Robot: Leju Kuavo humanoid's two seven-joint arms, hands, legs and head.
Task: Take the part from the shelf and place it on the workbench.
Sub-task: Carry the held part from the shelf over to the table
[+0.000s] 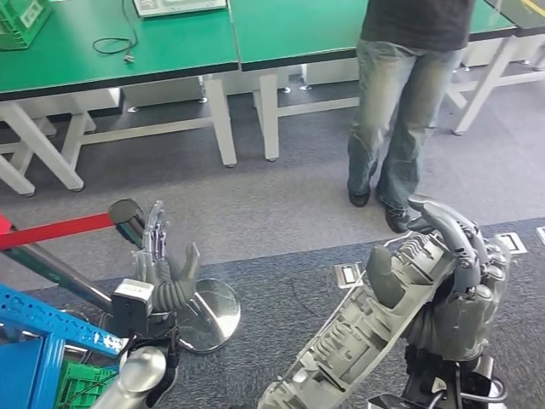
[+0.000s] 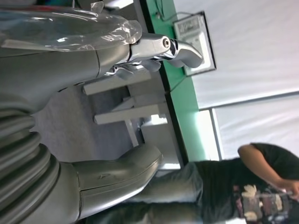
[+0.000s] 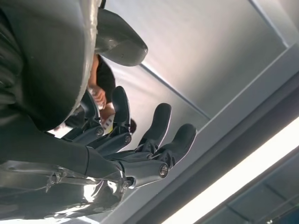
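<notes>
Right hand carrying the part over open carpet, benches ahead.

The long grey moulded plastic part [image 1: 360,328] slants low across the floor, its upper end clamped in the right hand [image 1: 450,281], thumb and fingers wrapped round it. Left hand [image 1: 163,264] holds nothing, fingers upright and apart, beside the blue metal shelf frame [image 1: 38,324]. Green-topped workbenches [image 1: 161,43] stand side by side across bare grey carpet [image 1: 289,204]; a person in jeans [image 1: 392,111] stands at the bench edge.
</notes>
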